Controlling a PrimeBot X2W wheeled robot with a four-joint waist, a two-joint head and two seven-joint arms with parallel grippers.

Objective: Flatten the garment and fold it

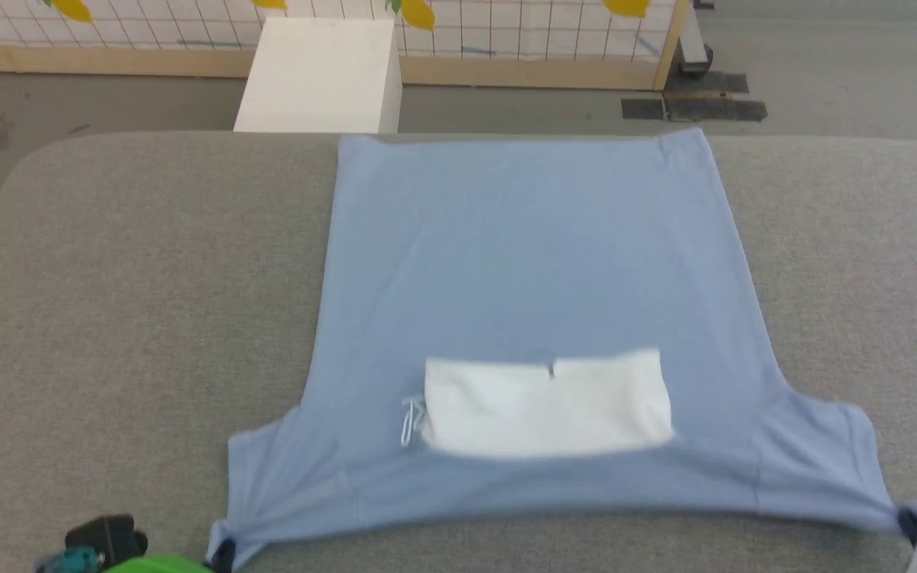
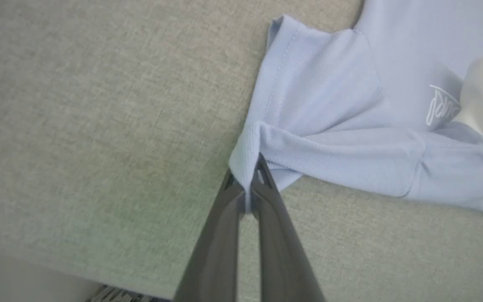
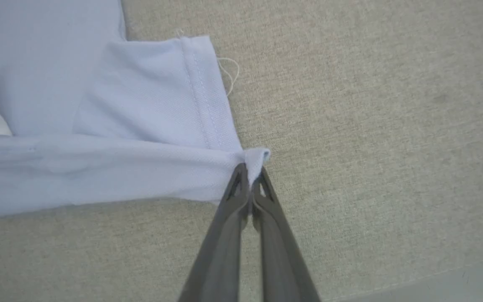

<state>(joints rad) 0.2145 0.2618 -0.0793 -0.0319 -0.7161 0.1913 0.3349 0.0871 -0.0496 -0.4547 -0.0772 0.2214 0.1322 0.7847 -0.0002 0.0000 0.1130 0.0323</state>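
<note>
Here our left gripper [image 2: 246, 176] is clamped tight on the tip of the left sleeve [image 2: 308, 92]. Our right gripper [image 3: 252, 170] is pinched just as firmly on the tip of the right sleeve [image 3: 153, 92]. Both hold the near edge of the shirt [image 1: 538, 263].

The shirt lies spread on the grey table [image 1: 124, 302], its body reaching to the far edge. A white panel [image 1: 546, 402], likely the collar, sits near us in the middle, with a small white mark [image 2: 442, 105] just left of it.

We judge this to be the flattening step. To do it well, we pull the two tips apart, left and right, with equal force and low over the table, so the bunched folds beside each pinch draw out. If we pull too hard toward us, the far hem may slide; if we lift, the sleeves sag. The knit looks stretchy, so we stop once the near edge runs straight.
</note>
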